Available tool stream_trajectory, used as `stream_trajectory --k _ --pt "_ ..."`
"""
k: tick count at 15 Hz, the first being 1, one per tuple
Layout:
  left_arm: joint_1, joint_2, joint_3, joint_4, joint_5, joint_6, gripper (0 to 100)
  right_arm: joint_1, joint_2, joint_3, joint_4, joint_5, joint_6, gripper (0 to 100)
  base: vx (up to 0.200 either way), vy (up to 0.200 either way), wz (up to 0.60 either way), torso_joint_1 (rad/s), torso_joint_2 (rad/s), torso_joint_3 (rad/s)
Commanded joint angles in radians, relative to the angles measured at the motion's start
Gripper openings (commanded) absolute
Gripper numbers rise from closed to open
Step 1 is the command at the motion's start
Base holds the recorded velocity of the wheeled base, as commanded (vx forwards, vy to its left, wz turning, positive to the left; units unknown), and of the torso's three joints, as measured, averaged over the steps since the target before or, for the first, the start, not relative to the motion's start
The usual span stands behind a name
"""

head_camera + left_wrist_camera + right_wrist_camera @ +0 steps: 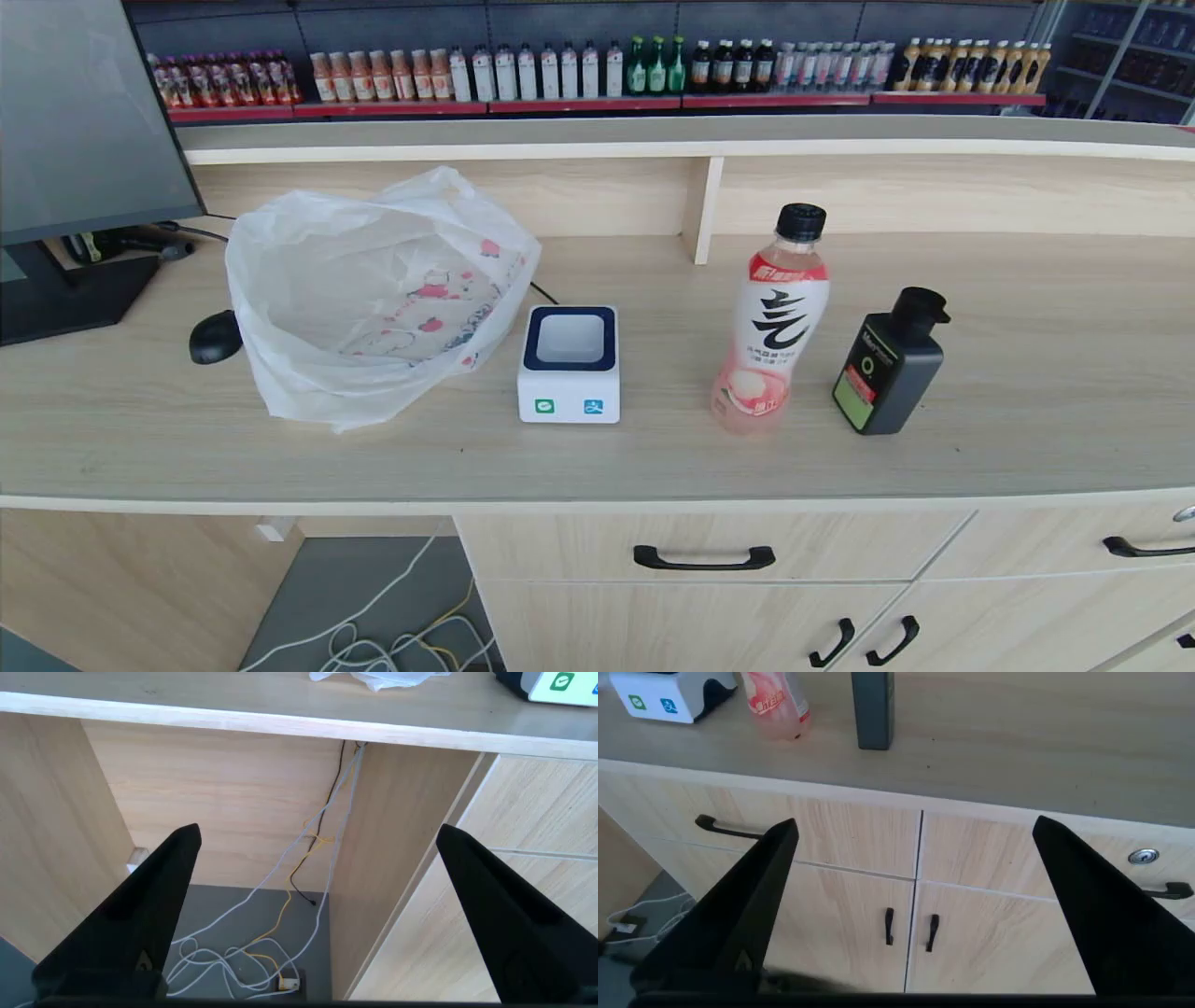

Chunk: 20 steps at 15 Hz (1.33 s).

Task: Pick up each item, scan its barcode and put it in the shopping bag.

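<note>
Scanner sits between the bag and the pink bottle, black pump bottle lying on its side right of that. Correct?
No: the black pump bottle stands upright, not on its side, per the head view. The rest holds: the scanner sits between the shopping bag and the pink bottle, pump bottle right of that.

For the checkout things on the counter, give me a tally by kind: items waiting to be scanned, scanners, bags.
Items to scan: 2, the pink drink bottle and the black pump bottle
Barcode scanner: 1
Shopping bag: 1
Total: 4
</note>
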<state>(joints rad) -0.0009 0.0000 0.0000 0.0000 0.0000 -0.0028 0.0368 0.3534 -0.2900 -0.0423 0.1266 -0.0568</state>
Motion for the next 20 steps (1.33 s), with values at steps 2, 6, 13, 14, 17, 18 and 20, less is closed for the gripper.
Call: stream_trajectory --k 2,6,13,14,17,18,20 --pt "0.001 0.0 0.0 0.0 0.0 0.0 100 0.023 0.196 0.002 -0.001 0.018 -0.005 100 0.0 0.0 0.0 0.0 0.0 0.0" --pt "0.001 0.0 0.0 0.0 0.0 0.0 100 0.064 0.381 0.0 -0.099 -0.027 -0.089 100 0.0 0.0 0.0 0.0 0.0 0.0" --pt "0.001 0.0 0.0 0.0 0.0 0.0 100 0.124 0.622 -0.081 -0.215 -0.025 -0.121 100 0.0 0.0 0.0 0.0 0.0 0.0" --pt "-0.001 0.0 0.0 0.0 0.0 0.0 100 0.13 0.639 -0.129 -0.215 -0.027 -0.121 100 0.0 0.0 0.0 0.0 0.0 0.0" --pt "-0.001 0.0 0.0 0.0 0.0 0.0 100 0.17 0.653 -0.204 -0.269 -0.028 -0.12 100 0.0 0.0 0.0 0.0 0.0 0.0" --pt "-0.001 0.0 0.0 0.0 0.0 0.0 100 0.19 0.662 -0.205 -0.327 -0.028 -0.12 100 0.0 0.0 0.0 0.0 0.0 0.0" --pt "-0.001 0.0 0.0 0.0 0.0 0.0 100 0.232 0.696 -0.189 -0.465 -0.036 -0.12 100 0.0 0.0 0.0 0.0 0.0 0.0"
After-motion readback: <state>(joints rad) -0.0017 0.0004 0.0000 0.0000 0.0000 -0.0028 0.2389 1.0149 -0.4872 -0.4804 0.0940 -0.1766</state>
